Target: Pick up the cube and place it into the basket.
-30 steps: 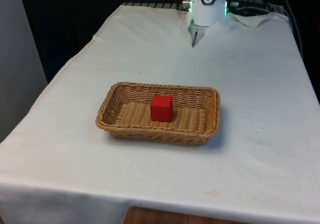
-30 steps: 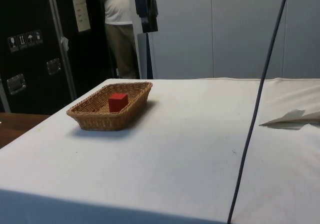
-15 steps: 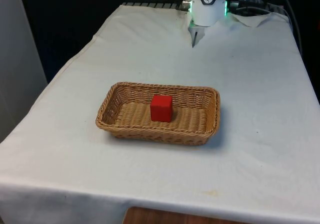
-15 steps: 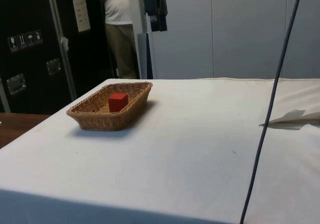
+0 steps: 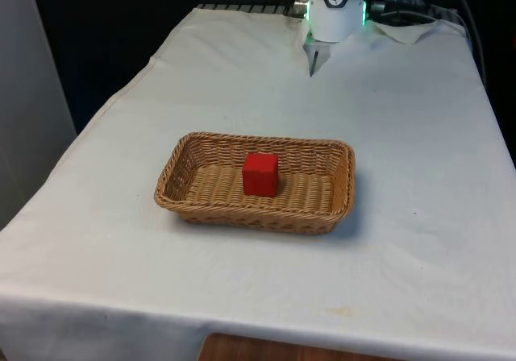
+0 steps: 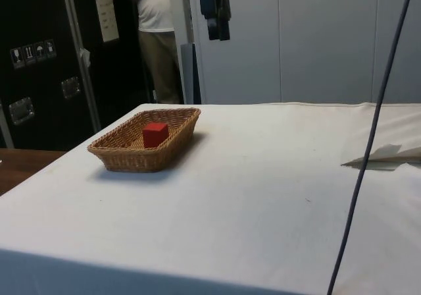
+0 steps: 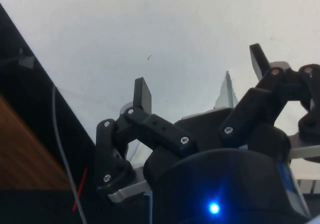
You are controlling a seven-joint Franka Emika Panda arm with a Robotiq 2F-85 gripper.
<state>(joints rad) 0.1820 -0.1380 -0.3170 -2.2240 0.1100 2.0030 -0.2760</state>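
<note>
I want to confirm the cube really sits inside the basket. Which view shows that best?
The front view: it looks down into the basket, with the red cube on its woven floor. The side view shows the cube's top above the rim.

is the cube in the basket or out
In: the red cube sits on the floor of the basket, inside its rim.

The tool [image 7: 200, 84] is matte black: two flat-tipped fingers [image 7: 142, 94] on jointed linkages fastened with small silver screws, above a rounded black housing.
</note>
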